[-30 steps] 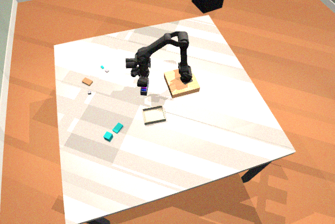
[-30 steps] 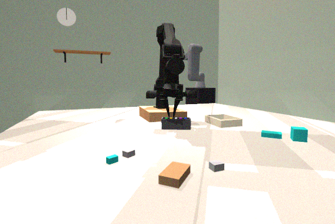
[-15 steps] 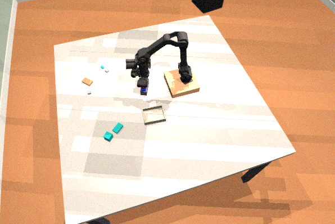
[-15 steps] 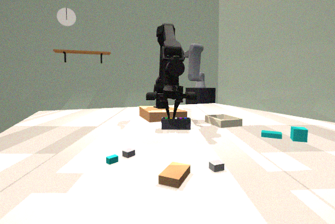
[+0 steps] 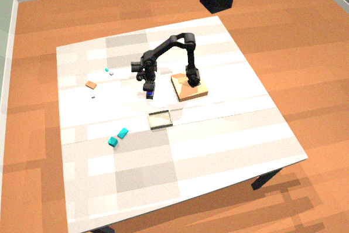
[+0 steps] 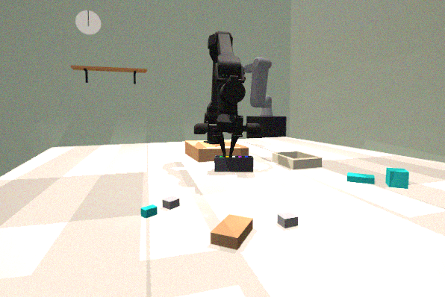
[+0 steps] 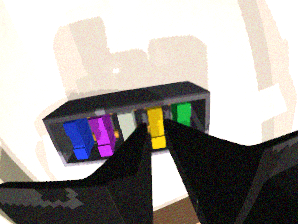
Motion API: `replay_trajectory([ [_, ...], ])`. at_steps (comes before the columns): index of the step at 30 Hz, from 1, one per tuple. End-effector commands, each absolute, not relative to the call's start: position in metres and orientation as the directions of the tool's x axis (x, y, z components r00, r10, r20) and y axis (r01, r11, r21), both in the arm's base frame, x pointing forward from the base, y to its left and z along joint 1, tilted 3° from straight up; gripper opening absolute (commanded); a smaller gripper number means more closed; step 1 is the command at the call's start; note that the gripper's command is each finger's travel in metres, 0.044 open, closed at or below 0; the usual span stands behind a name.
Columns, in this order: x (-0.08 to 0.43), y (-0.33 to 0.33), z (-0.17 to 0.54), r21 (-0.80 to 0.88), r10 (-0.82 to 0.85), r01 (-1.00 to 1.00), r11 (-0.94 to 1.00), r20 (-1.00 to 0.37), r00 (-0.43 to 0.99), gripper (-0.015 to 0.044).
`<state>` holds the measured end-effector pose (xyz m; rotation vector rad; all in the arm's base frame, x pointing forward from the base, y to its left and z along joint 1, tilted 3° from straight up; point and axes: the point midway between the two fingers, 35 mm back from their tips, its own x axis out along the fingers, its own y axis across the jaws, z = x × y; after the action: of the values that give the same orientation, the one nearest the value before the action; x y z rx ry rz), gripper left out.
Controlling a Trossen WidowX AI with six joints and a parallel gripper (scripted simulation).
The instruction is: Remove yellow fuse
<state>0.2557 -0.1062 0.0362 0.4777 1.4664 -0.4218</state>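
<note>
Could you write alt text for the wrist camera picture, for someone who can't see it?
Two black fingers of the gripper flank a yellow fuse seated in a dark fuse block. Blue, magenta and white fuses sit on one side of it, a green one on the other, on a pale table.
</note>
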Motion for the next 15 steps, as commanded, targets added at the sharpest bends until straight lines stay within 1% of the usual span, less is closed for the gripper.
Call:
replay_trajectory([
  [1, 0.2557, -0.1062, 0.0363, 0.050, 0.018, 0.545, 0.837, -0.998, 0.064, 0.0028],
  [5, 0.2557, -0.1062, 0.0363, 0.050, 0.018, 0.545, 0.837, -0.998, 0.064, 0.0001],
  [15, 0.2558, -0.1064, 0.0389, 0.050, 0.018, 0.546, 0.837, -0.998, 0.064, 0.0000],
])
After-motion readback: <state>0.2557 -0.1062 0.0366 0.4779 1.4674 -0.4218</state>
